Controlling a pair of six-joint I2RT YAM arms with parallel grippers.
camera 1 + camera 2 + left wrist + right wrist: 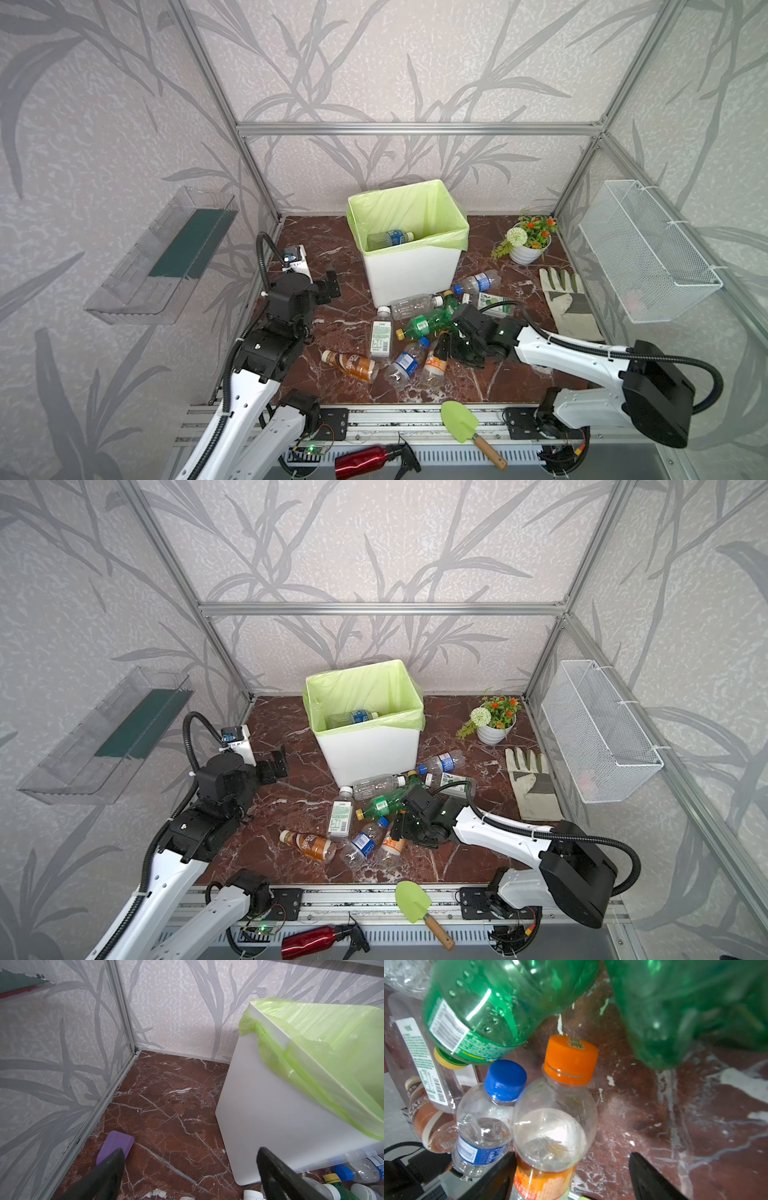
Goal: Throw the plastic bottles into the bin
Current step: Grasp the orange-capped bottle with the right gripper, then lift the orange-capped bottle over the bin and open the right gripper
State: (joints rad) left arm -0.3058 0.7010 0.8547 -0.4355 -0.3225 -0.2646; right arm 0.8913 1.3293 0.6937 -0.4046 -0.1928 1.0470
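Right end effector (573, 1154) sits low over the red-marble desk (316, 249), jaws spread, straddling the orange-cap bottle (554, 1126), which lies on its side. One finger (500, 1176) is right against the bottle's orange label; touching or not, can't tell. The other finger stands clear of it, with bare desk between. Not pinching anything.

Blue-cap bottle (483, 1132) lies just beside the orange-cap one, outside the jaws past the near finger. Past that are the square clear bottle (421, 1059) with a white printed label and the brown coffee bottle (425, 1122).

Green bottle (488, 1012) with a yellow cap lies just ahead of the right end effector. The second green bottle (685, 1012) is also ahead, blurred.

Three more clear bottles (478, 283) lie between this end effector and the bin (411, 274).

The bin stands upright beyond the pile, its green liner folded over the rim. One blue-label bottle (390, 239) lies inside it.

Left end effector (191, 1167) has its jaws wide apart and empty, held above the desk and well apart from the pile. The bin wall is near, ahead and off to one side. A purple flat piece (116, 1145) lies on the desk by its other finger.
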